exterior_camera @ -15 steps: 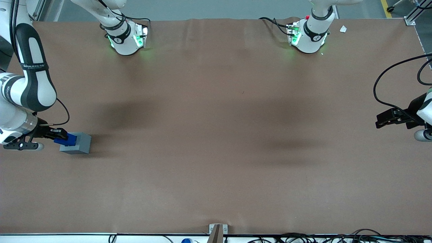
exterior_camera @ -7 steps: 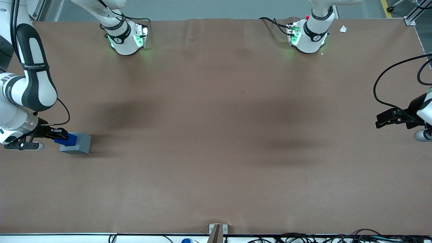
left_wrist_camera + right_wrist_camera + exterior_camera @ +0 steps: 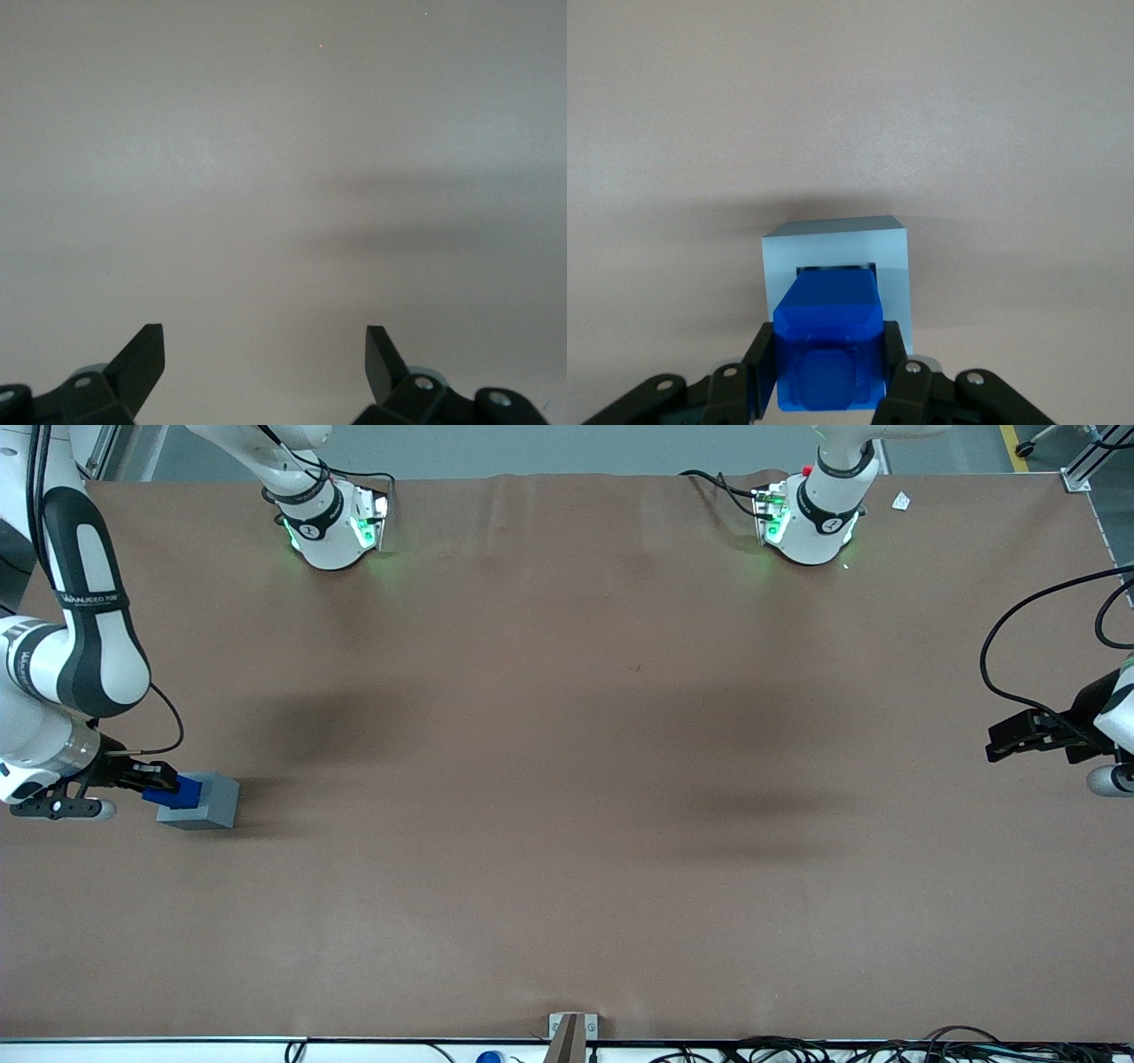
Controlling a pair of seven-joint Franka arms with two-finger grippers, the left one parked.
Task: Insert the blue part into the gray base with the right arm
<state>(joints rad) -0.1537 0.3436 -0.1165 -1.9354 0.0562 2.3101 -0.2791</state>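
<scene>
One recess, one block, and they meet right at the base [image 3: 205, 801]: the gray cube sits on the brown surface [image 3: 567, 779] toward the working arm's end, its square top opening showing as a dark slot in the wrist view. Blue part [image 3: 829, 341] is tipped into that slot, its leading end at the opening of the base [image 3: 836, 257], most of its body above the top face. How deep it sits, cannot tell. Gripper [image 3: 829, 376] has the jaws pinching the part from both sides, black fingers [image 3: 764, 367] flat against its flanks. From the front, gripper [image 3: 152, 783] and part [image 3: 181, 790] hang just over the base's top, right arm [image 3: 84, 638] reaching down beside it.
</scene>
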